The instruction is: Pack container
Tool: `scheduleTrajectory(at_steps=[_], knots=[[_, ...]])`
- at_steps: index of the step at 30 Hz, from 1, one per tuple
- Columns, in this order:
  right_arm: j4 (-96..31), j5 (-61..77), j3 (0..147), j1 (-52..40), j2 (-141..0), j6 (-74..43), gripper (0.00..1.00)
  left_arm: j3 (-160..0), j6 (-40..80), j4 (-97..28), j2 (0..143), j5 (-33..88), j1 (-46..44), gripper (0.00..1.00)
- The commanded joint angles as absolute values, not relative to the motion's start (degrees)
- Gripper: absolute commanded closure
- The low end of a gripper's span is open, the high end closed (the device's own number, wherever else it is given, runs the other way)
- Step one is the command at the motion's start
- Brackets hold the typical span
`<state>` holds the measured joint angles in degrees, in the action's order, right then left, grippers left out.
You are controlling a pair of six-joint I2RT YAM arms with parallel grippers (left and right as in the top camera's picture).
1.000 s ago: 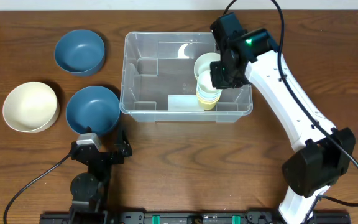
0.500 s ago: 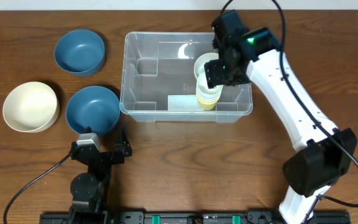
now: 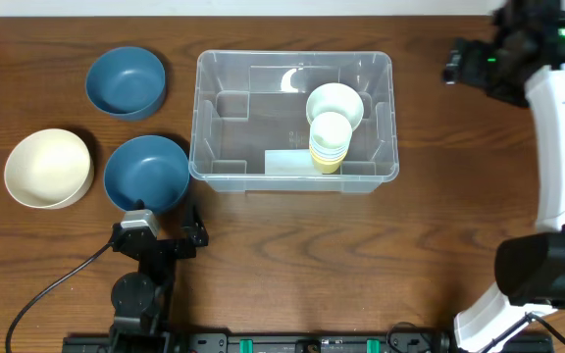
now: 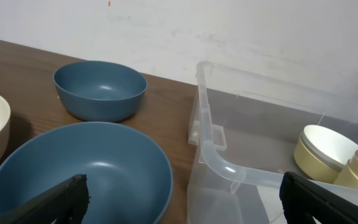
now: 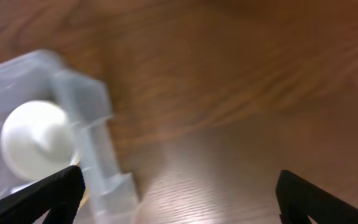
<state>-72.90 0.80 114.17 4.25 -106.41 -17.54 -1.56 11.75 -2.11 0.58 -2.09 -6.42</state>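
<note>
Hovering the right gripper spread wide and empty, off past two o'clock of the container. Parking the left gripper likewise parted on nothing, at seven o'clock of it, just beside the near blue bowl. Risking a toppled cup stack inside when dropping a bowl in beside it; risking a clipped rim when swinging in low from three o'clock. Finding a pale label on the container's floor by the six o'clock wall, possibly blank, though too small for reading anything.
</note>
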Motion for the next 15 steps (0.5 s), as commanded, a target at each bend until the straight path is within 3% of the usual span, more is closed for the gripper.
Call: scheduleTrajectory(at_steps=[1, 15], knots=[[-73.1, 0.9, 114.9, 8.0, -105.2, -18.4, 0.01, -0.2, 11.0, -4.0, 0.2, -3.0, -6.0, 0.02], [-73.1, 0.9, 114.9, 12.4, -105.2, -18.4, 0.01, -1.4, 14.4, -1.0, 0.2, -1.6, -6.0, 0.02]])
